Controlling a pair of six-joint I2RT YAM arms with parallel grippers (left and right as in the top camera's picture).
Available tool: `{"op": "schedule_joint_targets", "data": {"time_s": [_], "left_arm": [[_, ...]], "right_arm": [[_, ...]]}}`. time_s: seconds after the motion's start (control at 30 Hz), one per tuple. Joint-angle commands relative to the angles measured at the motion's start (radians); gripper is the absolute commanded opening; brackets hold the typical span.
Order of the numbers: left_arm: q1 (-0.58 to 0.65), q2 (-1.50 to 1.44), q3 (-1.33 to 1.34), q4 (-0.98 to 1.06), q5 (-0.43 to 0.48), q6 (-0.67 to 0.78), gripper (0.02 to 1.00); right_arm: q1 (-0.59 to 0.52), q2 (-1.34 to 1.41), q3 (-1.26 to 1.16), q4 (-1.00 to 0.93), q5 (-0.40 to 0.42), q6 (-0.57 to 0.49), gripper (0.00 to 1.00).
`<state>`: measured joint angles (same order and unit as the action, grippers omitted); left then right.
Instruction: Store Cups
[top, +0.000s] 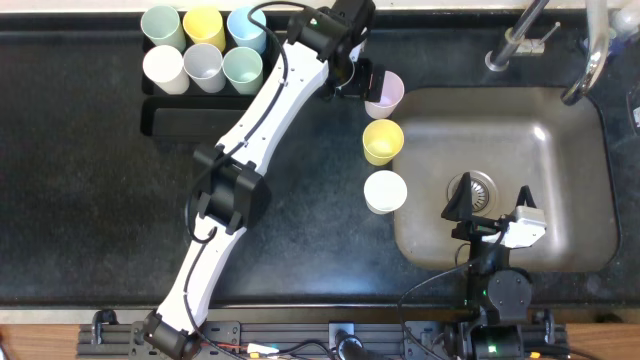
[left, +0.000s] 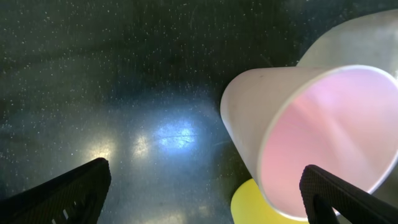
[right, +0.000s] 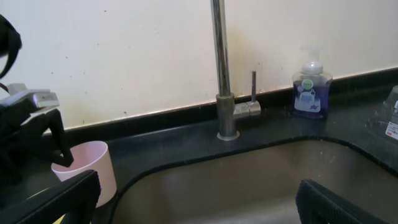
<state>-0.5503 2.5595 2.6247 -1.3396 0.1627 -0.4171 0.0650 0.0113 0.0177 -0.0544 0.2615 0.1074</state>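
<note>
Left tool (top: 358, 78): gapes wide and grips nothing; hangs low over the table (top: 90, 200) just outside the sink's (top: 560, 130) far left corner, hard by the pink cup (top: 385, 92), with one finger (left: 348, 198) right in front of that cup's wall. Touching or not: cannot tell.

Pink cup: stands upright, mouth up, on the table just beside the sink's left rim, at its far end.

Yellow cup (top: 382, 141) and white cup (top: 385, 190): stand upright along the same left rim, each a step nearer the arms' bases, in one line with the pink cup.

Right tool (top: 490, 205): spreads wide too and holds nothing; hangs over the sink's basin at its near side, close to the drain (top: 472, 187).

Tray (top: 185, 120): lies on the table well left of the sink, about level with its far rim; carries six cups (top: 204, 65), mouths up, in two rows of three.

Faucet (top: 520, 35): rises from the table behind the sink's far rim.

Soap bottle (right: 311, 90): stands behind that far rim as well, toward the sink's right end.
</note>
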Motion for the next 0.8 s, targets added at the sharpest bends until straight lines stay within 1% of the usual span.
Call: {"op": "schedule_joint_targets", "data": {"time_s": [0.03,0.07,0.1,0.13,0.17,0.2,0.23,0.27,0.3,0.43,0.6,0.7,0.8], "left_arm": [[-0.011,0.021,0.02,0.002,-0.01,-0.011,1.0],[-0.01,0.021,0.02,0.002,-0.011,-0.011,0.996],[-0.01,0.021,0.02,0.002,-0.011,-0.011,0.921],[-0.01,0.021,0.02,0.002,-0.011,-0.011,0.684],[-0.01,0.021,0.02,0.004,-0.011,-0.011,0.529],[-0.01,0.02,0.02,0.009,-0.011,-0.011,0.299],[-0.01,0.019,0.021,0.014,-0.011,-0.011,0.167],[-0.01,0.017,0.022,0.021,-0.011,-0.011,0.058],[-0.01,0.013,0.022,0.029,-0.011,-0.011,0.034],[0.003,-0.039,0.022,0.055,-0.012,-0.011,0.034],[0.049,-0.184,0.022,0.039,-0.046,-0.011,0.034],[0.101,-0.307,0.022,-0.014,-0.066,-0.013,0.036],[0.182,-0.449,0.018,-0.132,-0.137,-0.055,0.036]], "right_arm": [[-0.006,-0.008,-0.013,0.003,-0.002,-0.003,0.998],[-0.006,-0.008,-0.013,0.003,-0.002,-0.003,0.998],[-0.006,-0.008,-0.013,0.003,-0.002,-0.003,0.998],[-0.006,-0.008,-0.013,0.003,-0.002,-0.003,0.998],[-0.006,-0.008,-0.013,0.003,-0.002,-0.003,0.996],[-0.006,-0.008,-0.013,0.003,-0.002,-0.003,0.998],[-0.006,-0.008,-0.013,0.003,-0.002,-0.003,0.998],[-0.006,-0.008,-0.013,0.003,-0.002,-0.003,0.998],[-0.006,-0.008,-0.013,0.003,-0.002,-0.003,0.998],[-0.006,-0.008,-0.013,0.003,-0.002,-0.003,0.996],[-0.006,-0.008,-0.013,0.003,-0.002,-0.003,0.998],[-0.006,-0.008,-0.013,0.003,-0.002,-0.003,0.998],[-0.006,-0.008,-0.013,0.003,-0.002,-0.003,0.998]]}}
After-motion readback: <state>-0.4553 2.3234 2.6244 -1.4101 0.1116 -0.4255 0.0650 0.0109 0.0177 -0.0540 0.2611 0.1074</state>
